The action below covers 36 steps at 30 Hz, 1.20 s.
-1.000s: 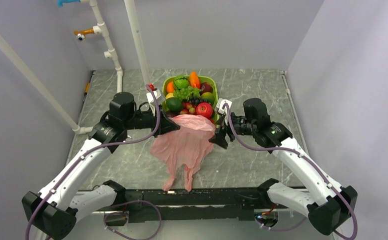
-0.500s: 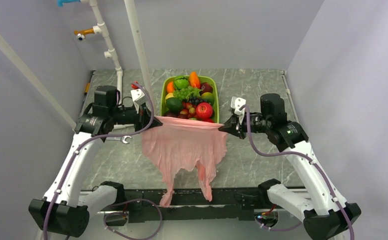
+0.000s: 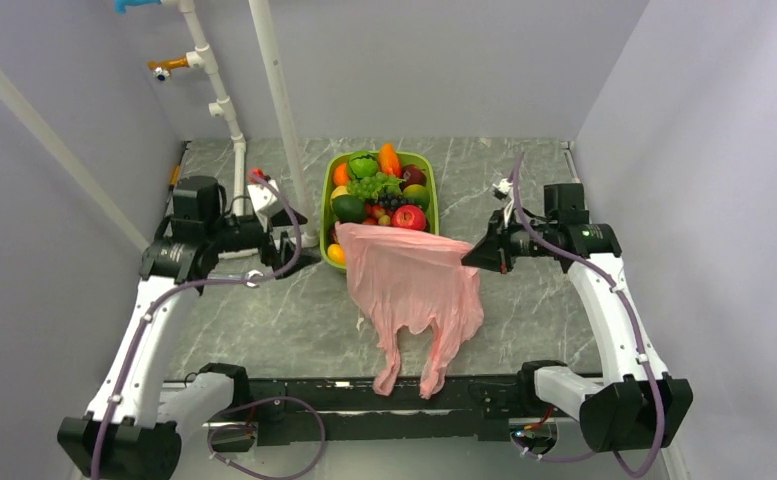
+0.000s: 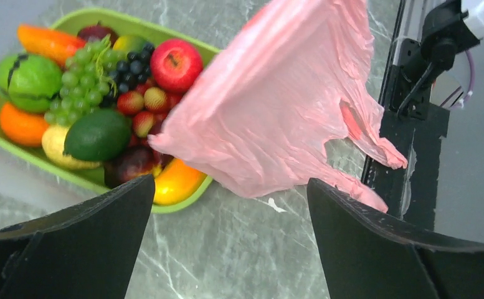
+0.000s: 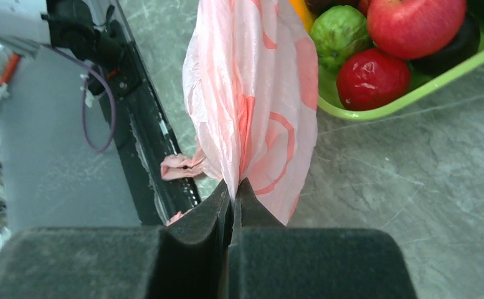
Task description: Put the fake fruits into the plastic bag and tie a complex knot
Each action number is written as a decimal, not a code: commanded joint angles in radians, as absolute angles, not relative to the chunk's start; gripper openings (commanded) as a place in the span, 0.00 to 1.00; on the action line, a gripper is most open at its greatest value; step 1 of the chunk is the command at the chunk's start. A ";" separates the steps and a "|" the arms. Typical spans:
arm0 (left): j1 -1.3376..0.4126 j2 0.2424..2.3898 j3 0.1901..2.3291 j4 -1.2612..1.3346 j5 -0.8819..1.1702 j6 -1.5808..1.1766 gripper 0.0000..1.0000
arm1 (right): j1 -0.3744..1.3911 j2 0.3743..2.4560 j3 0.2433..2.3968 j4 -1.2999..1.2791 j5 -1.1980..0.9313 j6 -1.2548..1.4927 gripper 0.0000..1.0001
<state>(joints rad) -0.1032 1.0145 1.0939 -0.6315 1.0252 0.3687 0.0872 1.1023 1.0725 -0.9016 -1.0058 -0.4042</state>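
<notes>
- Plastic bag [image 3: 416, 285]: pink and crinkled, stretched from the near edge of the lime-green tray [image 3: 326, 190] across to the right gripper [image 3: 472, 262].
  - Its upper left corner drapes over the tray's near rim and the nearest fruits.
  - The rest hangs and spreads down toward the near edge of the table [image 3: 524, 170].
- Handle loops [image 3: 432, 372]: both trail loose and untied over the table's near edge, side by side.
- Right gripper, wrist view [image 5: 233, 187]: jaws pressed together on a pinched fold of the bag's edge. The film fans out directly from the fingertips.
- Left gripper [image 3: 302, 240]: sits left of the tray, apart from the bag.
  - In the wrist view [image 4: 228, 187] its jaws are spread wide.
  - The bag's corner lies beyond them, not touching either finger. They hold nothing.
- Fake fruits [image 3: 379, 195]: all piled in the tray.
  - The red apple [image 3: 410, 217] sits just behind the bag's top edge.
  - The avocado [image 3: 348, 208] is on the left side, and the green grapes [image 4: 80, 81] are in the middle.
  - An orange-yellow piece [image 4: 177, 182] at the near left corner is partly under the bag.
- Whether the bag's mouth is open cannot be made out.
</notes>
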 commanded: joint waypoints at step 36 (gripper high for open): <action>-0.763 1.151 0.507 0.246 0.536 -0.518 0.99 | -0.258 1.027 0.946 -1.004 -0.750 -0.715 0.00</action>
<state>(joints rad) -0.7212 1.0721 0.5049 0.1112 0.5911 -0.3943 -0.2554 1.0256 0.9504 -1.0546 -0.7887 -0.6918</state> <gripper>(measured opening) 0.993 0.018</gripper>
